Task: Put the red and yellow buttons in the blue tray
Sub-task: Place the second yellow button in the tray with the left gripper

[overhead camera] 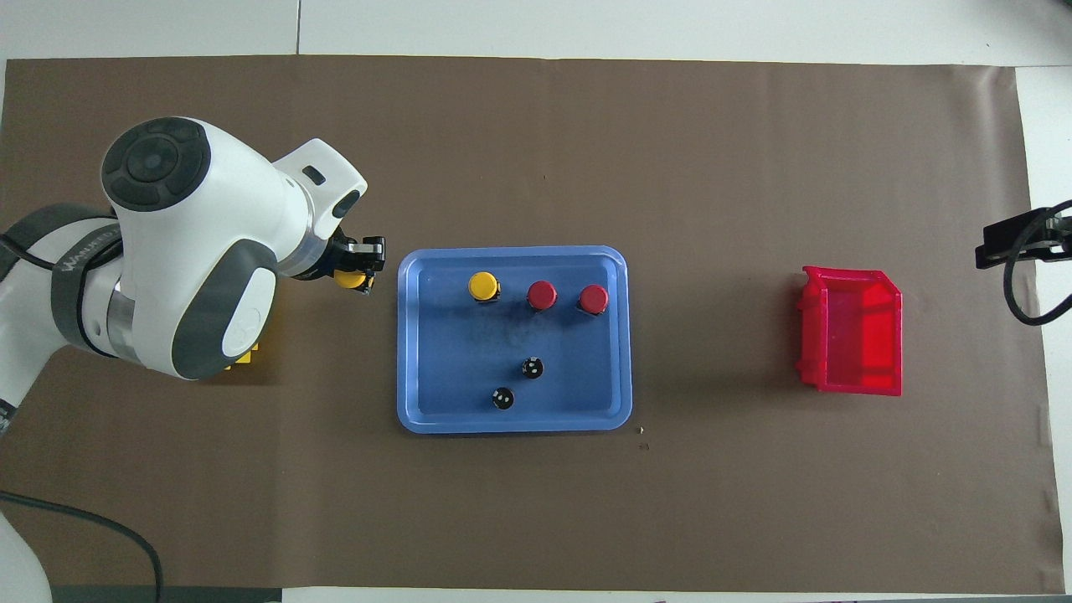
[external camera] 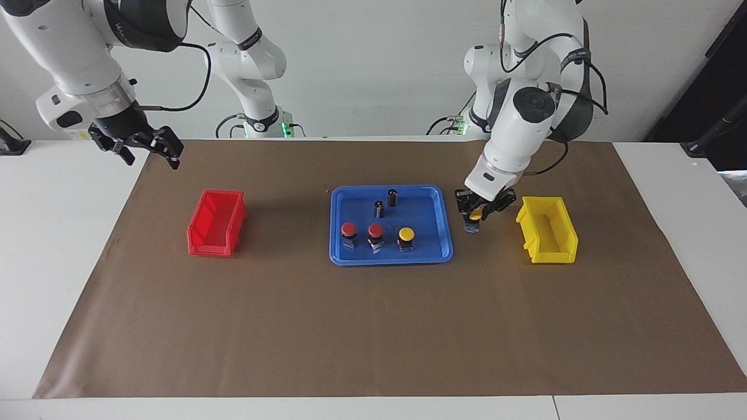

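- Left gripper [external camera: 474, 218] clamping a yellow-capped button [external camera: 476, 215], hanging over the brown mat [external camera: 373, 326] in the gap between the blue tray [external camera: 448, 233] and the yellow bin [external camera: 548, 228]; held button sitting just off the tray's short edge toward the left arm's end, not over the tray floor.
- Button's dark body pointing down below the fingertips, apparently clear of the mat, though hard to be sure from across the table.
- Right gripper [external camera: 146, 153] waiting with jaws spread wide and holding nothing, hovering around the mat's short edge at the right arm's end.
- Resting in the tray along its long edge farther from the robots: two red-capped buttons [overhead camera: 542, 295] side by side and a second yellow button [overhead camera: 483, 286], all upright.
- Standing nearer the robots in the same tray: two dark cylinders [overhead camera: 531, 367].
- Red bin [external camera: 215, 223] sitting toward the right arm's end, well apart from the tray.
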